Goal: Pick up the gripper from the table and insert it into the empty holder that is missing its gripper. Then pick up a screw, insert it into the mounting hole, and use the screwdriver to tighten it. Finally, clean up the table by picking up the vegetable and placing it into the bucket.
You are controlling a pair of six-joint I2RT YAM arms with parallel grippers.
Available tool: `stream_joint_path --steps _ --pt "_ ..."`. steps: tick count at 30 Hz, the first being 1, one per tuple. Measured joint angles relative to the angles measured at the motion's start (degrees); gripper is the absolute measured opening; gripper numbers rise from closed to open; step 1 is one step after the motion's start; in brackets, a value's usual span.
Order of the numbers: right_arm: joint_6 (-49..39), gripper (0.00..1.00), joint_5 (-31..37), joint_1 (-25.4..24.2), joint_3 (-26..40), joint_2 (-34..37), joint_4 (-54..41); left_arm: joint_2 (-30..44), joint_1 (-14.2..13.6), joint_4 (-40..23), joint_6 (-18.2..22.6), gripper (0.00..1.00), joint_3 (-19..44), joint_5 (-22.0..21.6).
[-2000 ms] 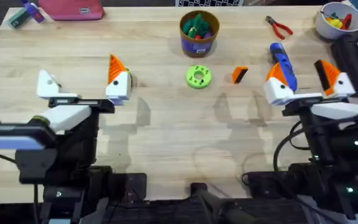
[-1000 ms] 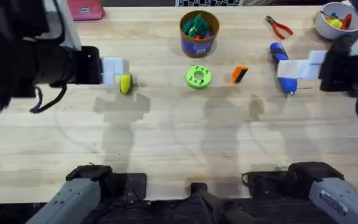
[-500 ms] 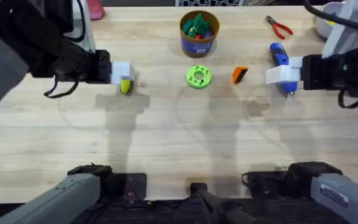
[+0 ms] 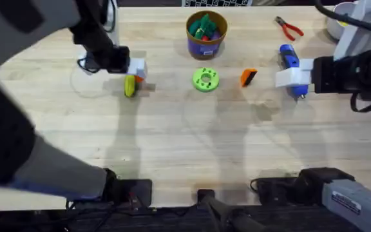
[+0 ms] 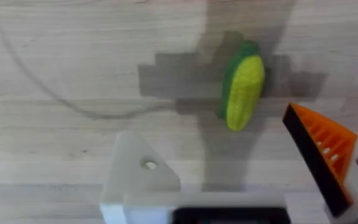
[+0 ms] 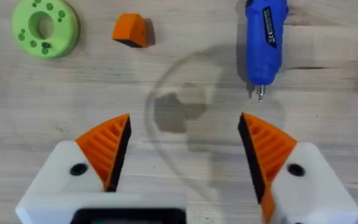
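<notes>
The left gripper (image 5: pixel 238 168) hangs wide open over the table (image 4: pixel 172 142), grasping nothing: one finger is a bare white holder (image 5: pixel 138 177), the other wears an orange pad. The yellow vegetable (image 4: pixel 129 86) lies just beyond it. The right gripper (image 6: pixel 182 152) is also spread wide and empty. The loose orange gripper (image 4: pixel 248 77) lies at three o'clock from the green disc (image 4: pixel 205 80), the screwdriver (image 4: pixel 290 63) farther right, the bucket (image 4: pixel 206 33) at twelve.

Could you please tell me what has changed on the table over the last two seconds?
Both arms rose from near their bases and reached forward. The left gripper now hangs over the vegetable, the right gripper beside the screwdriver. Nothing was grasped. The gripper, bucket and green disc lie where they were.
</notes>
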Motion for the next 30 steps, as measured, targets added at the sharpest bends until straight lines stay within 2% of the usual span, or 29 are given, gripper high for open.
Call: stream_joint_path --steps 3,6,9,11,14,15,17,26,30 --pt "0.00 0.994 0.02 0.00 0.00 0.00 0.00 4.53 0.00 1.04 0.24 0.996 0.00 0.00" --pt "0.00 0.994 0.00 0.00 0.00 0.00 0.00 8.12 0.00 2.48 0.52 0.965 0.00 0.02" --pt "0.00 0.994 0.00 0.00 0.00 0.00 0.01 8.75 0.07 3.67 0.92 0.844 0.29 1.35" --pt "0.00 0.994 0.00 -0.01 0.00 0.00 0.04 8.82 0.06 4.65 1.01 0.597 0.35 1.71" --pt "0.00 0.994 0.00 0.00 0.00 0.00 0.03 8.86 0.00 4.97 1.05 0.125 0.36 2.15" --pt "0.00 0.994 0.00 -0.01 0.00 0.00 0.02 8.86 0.00 5.00 1.32 0.034 0.37 2.19" --pt "0.00 0.994 0.00 -0.02 0.00 0.00 0.00 8.86 0.00 5.05 1.27 0.008 0.37 2.29" --pt "0.00 0.994 0.00 0.00 0.00 0.00 0.00 8.86 0.00 4.90 1.28 0.008 0.46 2.40" --pt "0.00 0.994 0.00 0.00 0.00 0.00 0.00 8.86 0.00 2.73 1.23 0.008 1.74 3.03"
